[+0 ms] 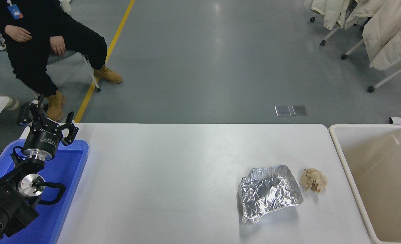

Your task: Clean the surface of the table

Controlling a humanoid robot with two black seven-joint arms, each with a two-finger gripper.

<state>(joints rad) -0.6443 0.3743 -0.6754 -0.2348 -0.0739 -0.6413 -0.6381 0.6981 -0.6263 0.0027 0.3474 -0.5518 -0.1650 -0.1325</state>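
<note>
1. The left black gripper (47, 125) hangs parked over the far end of the blue plastic tray (69, 169) at lower left, its fingers spread and holding nothing.
2. The right arm is out of sight.
3. The wide matte white table surface (173, 176) fills the middle, between the tray and the beige rectangular bin (347, 169).
4. On it, near the bin, a crumpled silver foil sheet (268, 194) lies just beside a brown paper wad (313, 179).

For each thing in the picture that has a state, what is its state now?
foil tray: crumpled, lying on the table surface.
paper ball: crumpled, beside the foil tray, apart from it.
beige bin: open-topped, at the table's right end.
blue tray: at the left end, under the left gripper.
left gripper: open, holding nothing.
</note>
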